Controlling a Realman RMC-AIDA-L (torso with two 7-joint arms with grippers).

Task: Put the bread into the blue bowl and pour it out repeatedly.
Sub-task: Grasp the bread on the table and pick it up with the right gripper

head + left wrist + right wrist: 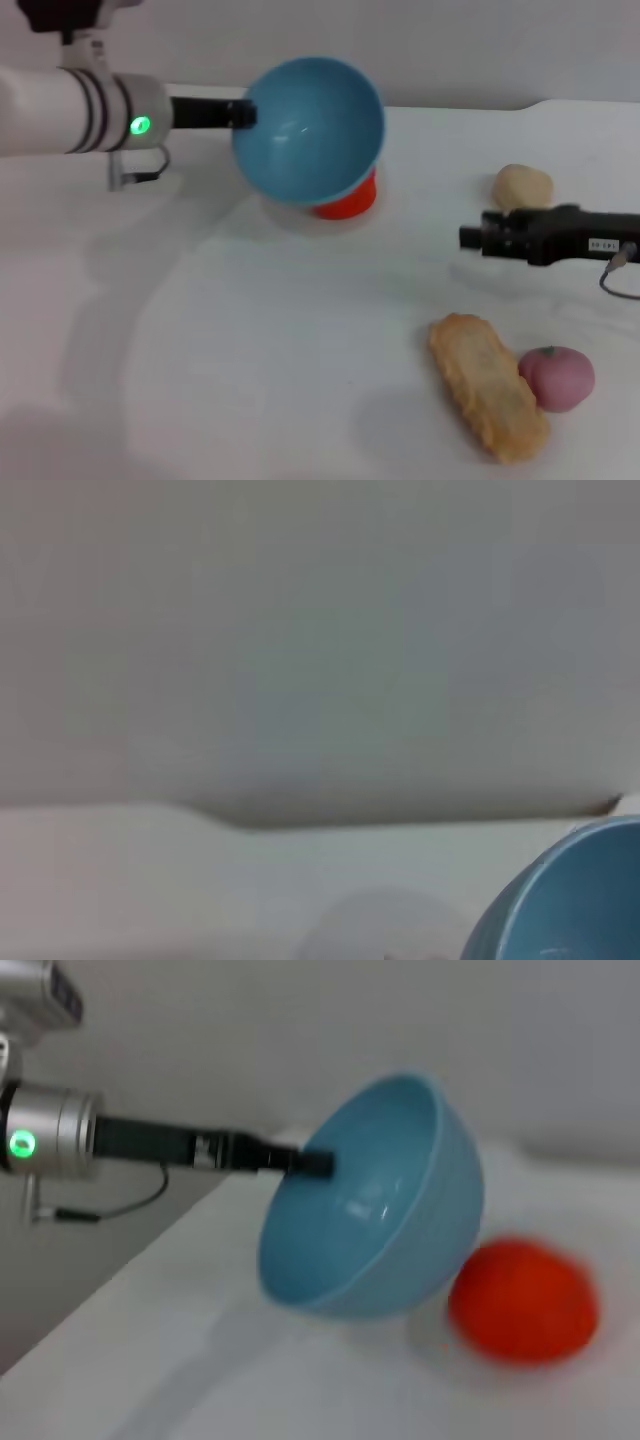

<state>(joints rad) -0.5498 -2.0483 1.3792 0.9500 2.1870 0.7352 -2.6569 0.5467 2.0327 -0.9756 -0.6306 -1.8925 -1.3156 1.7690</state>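
The head view takes in the whole white bench (250, 350): the bread (488, 398) lies flat near the front right, touching a pink ball (557, 377), with a beige lump (522, 186) farther back. The right wrist view shows none of these, only the blue bowl (375, 1210) tipped on its side above the bench, and an orange ball (523, 1298) to the right of it. The left gripper (243, 113) pinches the bowl's rim, jaws pressed on it. The right gripper (470, 238) hovers well above the bench (jaw spread cannot be told). A small white label on it is unreadable.
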